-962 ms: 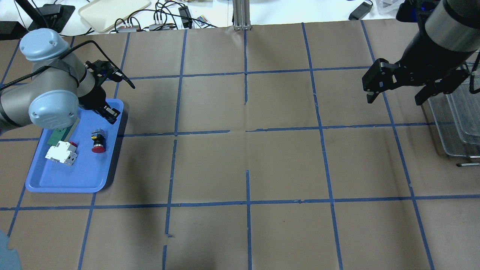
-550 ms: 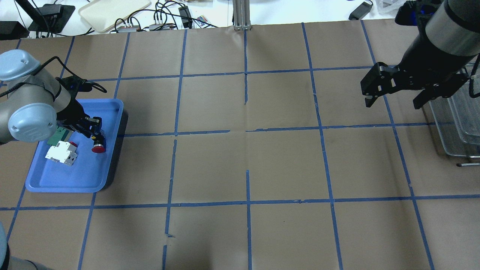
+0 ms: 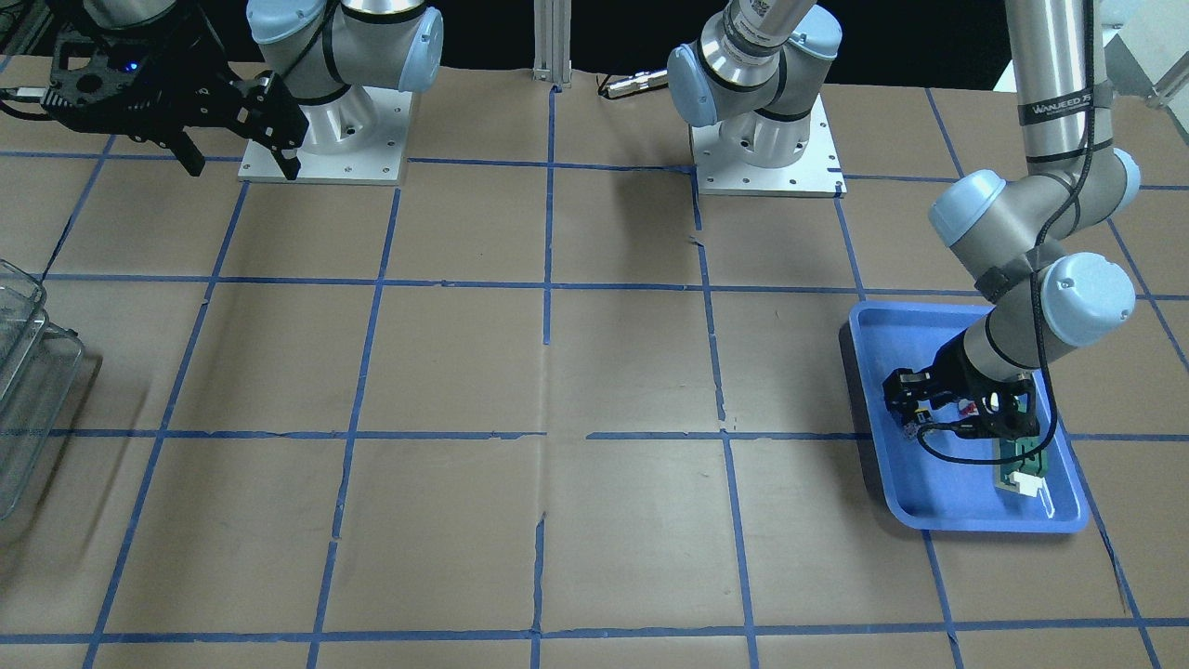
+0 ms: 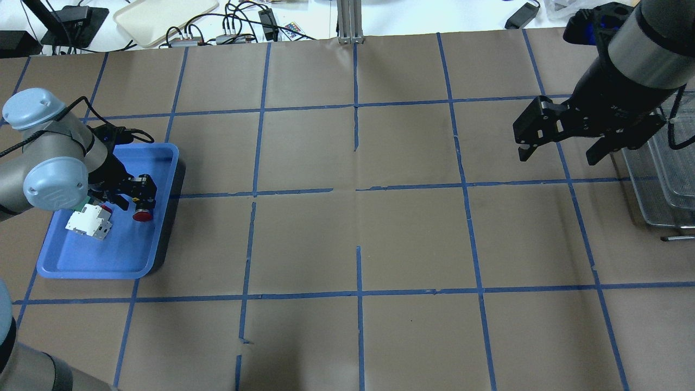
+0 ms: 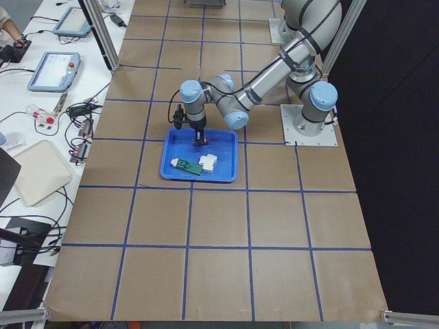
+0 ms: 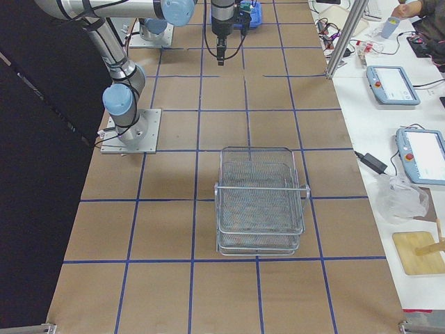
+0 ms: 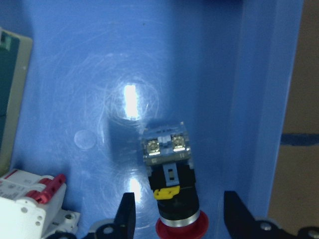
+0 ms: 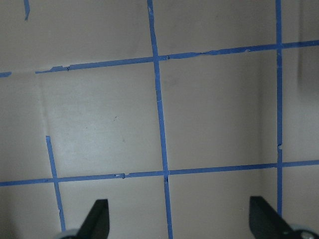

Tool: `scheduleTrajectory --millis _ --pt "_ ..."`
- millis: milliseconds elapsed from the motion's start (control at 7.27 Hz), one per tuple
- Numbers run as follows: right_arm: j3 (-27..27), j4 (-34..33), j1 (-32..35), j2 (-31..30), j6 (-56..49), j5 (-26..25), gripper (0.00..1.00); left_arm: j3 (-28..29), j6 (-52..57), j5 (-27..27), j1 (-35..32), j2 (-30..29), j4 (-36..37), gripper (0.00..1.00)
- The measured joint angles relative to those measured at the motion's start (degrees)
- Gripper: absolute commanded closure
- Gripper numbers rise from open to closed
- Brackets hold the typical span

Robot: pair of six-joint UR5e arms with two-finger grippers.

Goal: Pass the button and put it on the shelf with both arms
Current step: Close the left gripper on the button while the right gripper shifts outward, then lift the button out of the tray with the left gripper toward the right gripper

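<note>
The button lies on its side in the blue tray, red cap toward the robot and clear block away from it. My left gripper is open and low over the button. One finger stands on each side of the red cap, with a gap on both sides. It also shows in the overhead view. My right gripper is open and empty, held high over the table just left of the shelf. The shelf is a see-through tiered rack, seen whole in the exterior right view.
A white-and-red breaker block and a flat green part lie in the tray beside the button. The tray's right wall runs close by the button. Cables and a beige tray lie beyond the table's far edge.
My left gripper has moved from the tray's far end down over the button and now straddles it. My right gripper has shifted a little to the left and stays open.
</note>
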Motion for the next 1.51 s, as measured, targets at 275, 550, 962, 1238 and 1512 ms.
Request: scheduleTrajectory --millis 275,550,962,1238,1512 --pt "1.1 0.0 0.0 -0.2 0.0 0.1 0.0 -0.4 0.2 0.0 0.5 -0.6 0.0 1.0" --pt "1.3 -0.2 0.0 -0.3 0.2 0.1 0.0 -0.5 0.7 -0.1 0.6 -0.6 -0.1 1.0" --pt "1.4 -0.6 0.0 -0.2 0.6 -0.6 0.0 0.1 3.6 -1.4 0.6 2.0 -1.5 1.0" --pt "1.4 -1.2 0.0 0.0 0.9 -0.9 0.0 0.5 12.7 -4.0 0.0 4.8 -2.0 1.0" --pt "0.9 -1.2 -0.7 0.4 2.8 -0.6 0.0 1.2 27.6 -5.5 -1.7 7.8 -3.0 1.0"
